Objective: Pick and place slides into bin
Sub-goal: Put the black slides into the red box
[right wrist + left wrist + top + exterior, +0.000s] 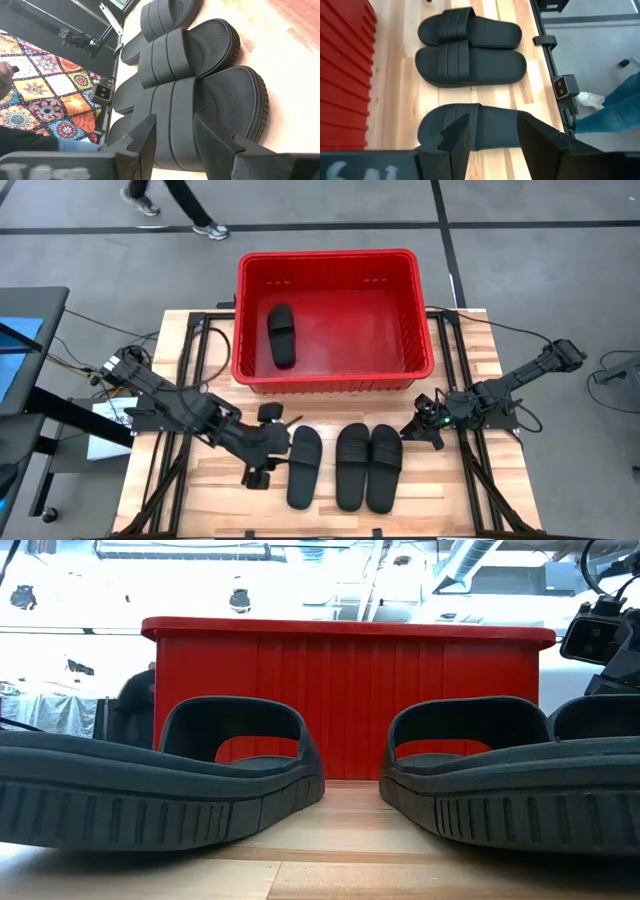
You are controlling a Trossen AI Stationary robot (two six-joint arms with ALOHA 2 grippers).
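Note:
The red bin (410, 310) stands at the table's far middle, with one black slide (281, 335) lying flat on its floor. Three more black slides lie sole down in a row on the near part of the table: a left one (304, 467), a middle one (352, 465) and a right one (384, 468). My left gripper (270, 446) is open just left of the left slide (485, 125), its fingers pointing at it. My right gripper (414, 428) is open just right of the right slide (215, 110). In the low view the slides (160, 790) (500, 785) lie in front of the bin (350, 700).
Black frame rails (190, 370) (460, 370) run along both sides of the table. A person (175, 205) walks on the floor beyond the far edge. A leg in jeans (615, 105) shows past the table's near side. A monitor (20, 350) stands at the left.

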